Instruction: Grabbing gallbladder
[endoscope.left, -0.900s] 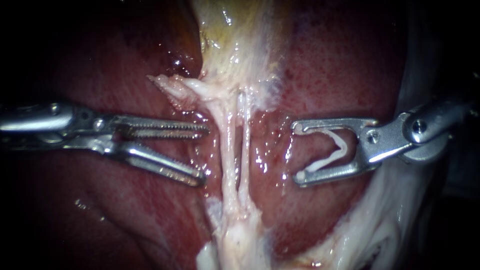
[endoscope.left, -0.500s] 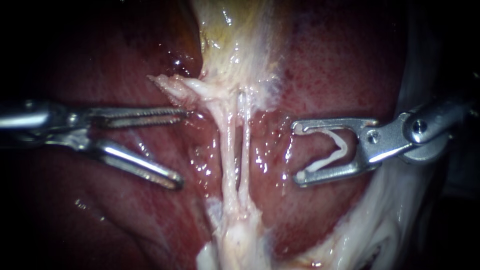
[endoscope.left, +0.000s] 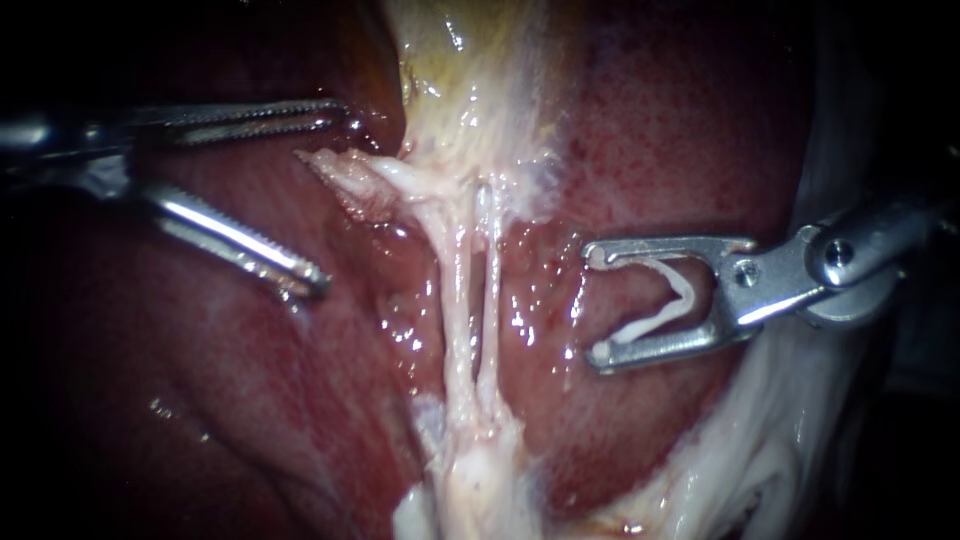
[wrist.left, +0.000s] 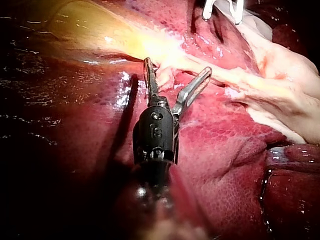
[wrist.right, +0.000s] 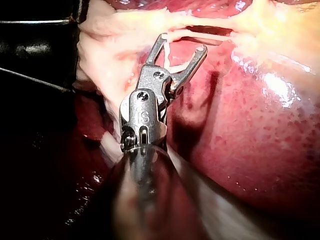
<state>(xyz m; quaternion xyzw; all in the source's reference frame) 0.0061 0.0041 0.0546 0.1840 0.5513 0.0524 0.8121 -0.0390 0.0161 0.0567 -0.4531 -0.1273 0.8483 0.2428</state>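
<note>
The gallbladder (endoscope.left: 470, 80) is pale yellow and hangs at top centre, narrowing into two thin pale tubes (endoscope.left: 470, 300) that run down over the liver (endoscope.left: 680, 130). A frayed tissue flap (endoscope.left: 340, 175) sticks out to the left of its neck. My left instrument (endoscope.left: 330, 195) holds its toothed jaws wide open just left of that flap, gripping nothing. In the left wrist view the flap (wrist.left: 165, 75) lies between the open jaws of the left instrument (wrist.left: 177, 67). My right instrument (endoscope.left: 597, 305) stands right of the tubes, its jaws carrying a white V-shaped clip (endoscope.left: 665, 305).
Whitish fatty tissue (endoscope.left: 760, 450) runs along the lower right of the liver. In the right wrist view the right instrument (wrist.right: 182, 43) points at the tubes, with the liver (wrist.right: 250, 125) bulging beside it. The lower left liver lobe (endoscope.left: 200, 420) lies in shadow.
My left instrument has pulled back from the tubes and risen toward the gallbladder's neck, its jaws spreading wider. The right instrument and the clip have stayed where they were.
</note>
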